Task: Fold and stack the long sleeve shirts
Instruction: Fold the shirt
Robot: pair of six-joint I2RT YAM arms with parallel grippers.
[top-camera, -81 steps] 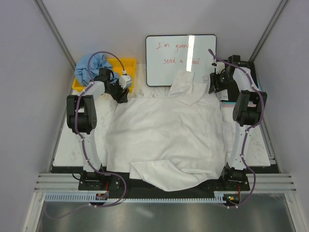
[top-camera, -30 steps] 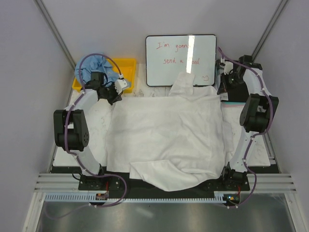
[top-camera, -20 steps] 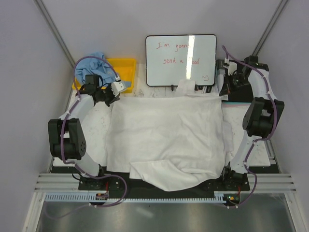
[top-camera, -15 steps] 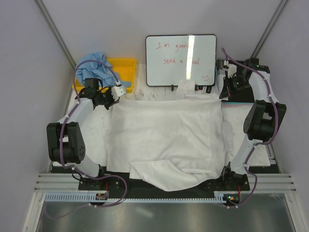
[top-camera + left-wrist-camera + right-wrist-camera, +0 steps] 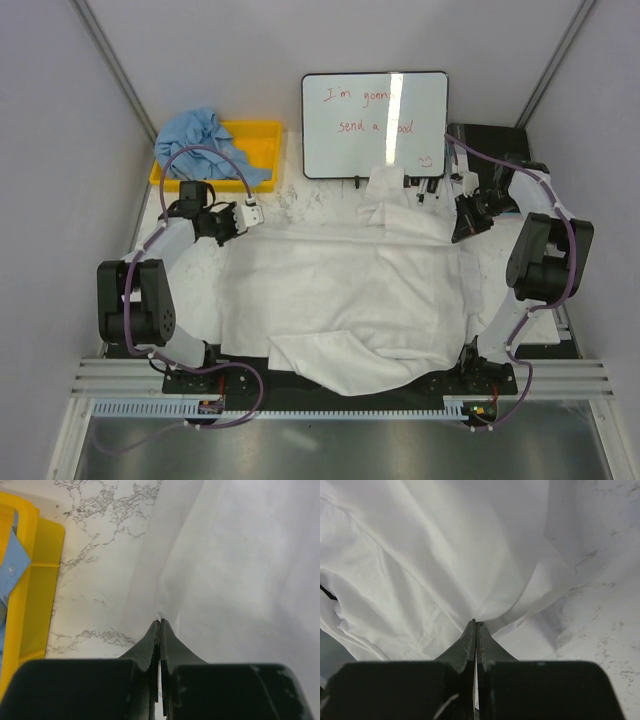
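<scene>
Two grippers are clamped on one garment. The left gripper (image 5: 160,623) has its jaws pressed together on a small raised peak of the white long sleeve shirt (image 5: 350,290), at the cloth's far left corner. The right gripper (image 5: 475,624) is likewise closed, nipping a fold of the same shirt at its far right corner, with pleats of white cloth fanning away from the tips.

Between the two grips the shirt's far edge runs roughly straight across the marble-patterned table (image 5: 195,275). From there the wrinkled body spreads towards the arm bases. Its near edge is doubled over in a loose flap that reaches the black strip between the bases. A bunched part of the shirt lies beyond the held edge, against the lower rim of the whiteboard (image 5: 375,95), which bears red handwriting.

Just past the left gripper sits the yellow plastic bin (image 5: 265,135). The light blue long sleeve shirt (image 5: 200,130) is heaped in it, crumpled, spilling over its far left side.
</scene>
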